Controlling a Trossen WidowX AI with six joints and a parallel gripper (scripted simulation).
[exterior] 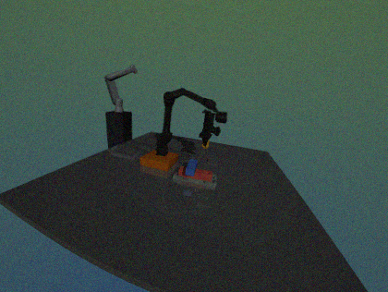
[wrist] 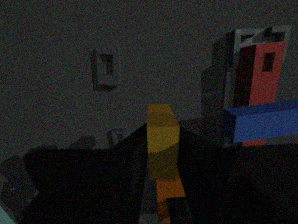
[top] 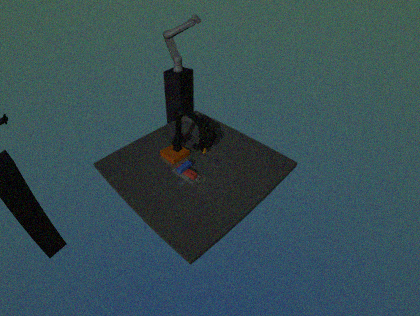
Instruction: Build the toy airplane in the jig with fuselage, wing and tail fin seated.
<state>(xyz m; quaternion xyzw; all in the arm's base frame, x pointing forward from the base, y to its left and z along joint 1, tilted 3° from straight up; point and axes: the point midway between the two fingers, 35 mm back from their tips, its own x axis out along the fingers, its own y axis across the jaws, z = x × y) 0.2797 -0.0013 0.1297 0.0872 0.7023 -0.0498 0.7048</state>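
My gripper (exterior: 205, 144) (top: 204, 149) (wrist: 159, 127) is shut on the yellow tail fin (wrist: 162, 135) (exterior: 205, 147) and holds it in the air, behind and to the right of the jig. The red fuselage (exterior: 200, 175) (top: 190, 174) (wrist: 264, 80) lies in the grey cradle (exterior: 196, 182) (wrist: 220, 85). The blue wing (exterior: 190, 167) (top: 184, 166) (wrist: 262, 122) sits across the fuselage. In the wrist view a dark socket (wrist: 268, 61) shows on the red fuselage beyond the wing.
The arm stands on an orange base block (exterior: 159, 160) (top: 174, 153) left of the jig. A dark pedestal (exterior: 118, 128) (top: 178, 95) with a second grey arm stands at the back. A small grey holder (wrist: 102, 69) lies on the table ahead in the wrist view.
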